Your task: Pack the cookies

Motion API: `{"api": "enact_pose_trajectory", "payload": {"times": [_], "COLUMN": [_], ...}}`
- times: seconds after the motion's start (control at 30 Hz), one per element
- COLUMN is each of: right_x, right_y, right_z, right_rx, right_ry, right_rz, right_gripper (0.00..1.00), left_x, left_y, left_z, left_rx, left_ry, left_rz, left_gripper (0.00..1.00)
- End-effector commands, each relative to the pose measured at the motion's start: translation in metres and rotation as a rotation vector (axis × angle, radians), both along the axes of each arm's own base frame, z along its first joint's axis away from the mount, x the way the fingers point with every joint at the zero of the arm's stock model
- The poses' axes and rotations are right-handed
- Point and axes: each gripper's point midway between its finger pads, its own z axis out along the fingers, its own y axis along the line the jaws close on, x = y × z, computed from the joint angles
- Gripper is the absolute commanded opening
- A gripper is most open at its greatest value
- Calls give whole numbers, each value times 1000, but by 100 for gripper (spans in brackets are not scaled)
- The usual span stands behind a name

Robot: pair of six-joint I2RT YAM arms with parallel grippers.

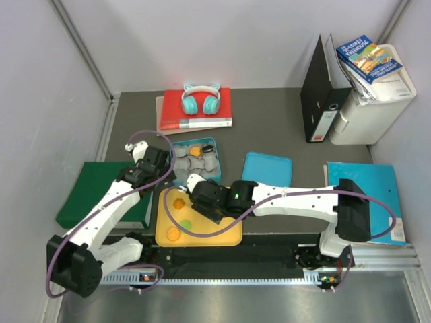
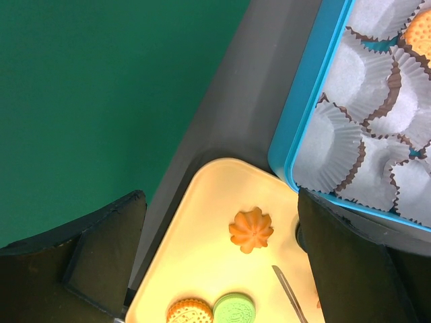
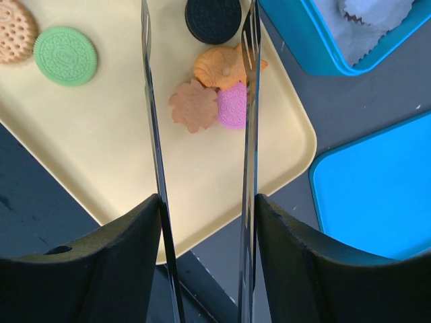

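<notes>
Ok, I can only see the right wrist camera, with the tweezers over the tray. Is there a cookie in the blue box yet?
Observer: Yes, one orange cookie already lies inside the blue box.
Operator: And where's the other arm?
Observer: The left tool hangs open and empty over a corner of the yellow tray, right beside the box.

Teal headphones (image 1: 190,104) on red book (image 1: 222,109), black binder (image 1: 316,94), green folder (image 1: 84,190)
</notes>
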Motion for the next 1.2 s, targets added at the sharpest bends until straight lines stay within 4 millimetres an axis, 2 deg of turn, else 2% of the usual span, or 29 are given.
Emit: {"api": "enact_pose_trajectory", "payload": {"times": [0.0, 0.23, 0.57, 1.17], "right_x": [3, 7, 7, 11], "right_y": [26, 29, 21, 2], "right_z": [20, 13, 1, -17], "right_rx": [74, 46, 21, -26], "right_ry": [-28, -33, -5, 9], "right_rz": [27, 29, 19, -27], "right_gripper": [56, 56, 55, 42], "left_x": [2, 1, 1, 1], "left_y": [0, 1, 1, 1], "left_z": [4, 4, 5, 4], "left_rx": [-11, -11, -13, -13], "left_ry": [-26, -27, -32, -29], "left_rz": [3, 5, 6, 7], "left_gripper": [98, 98, 98, 98]}}
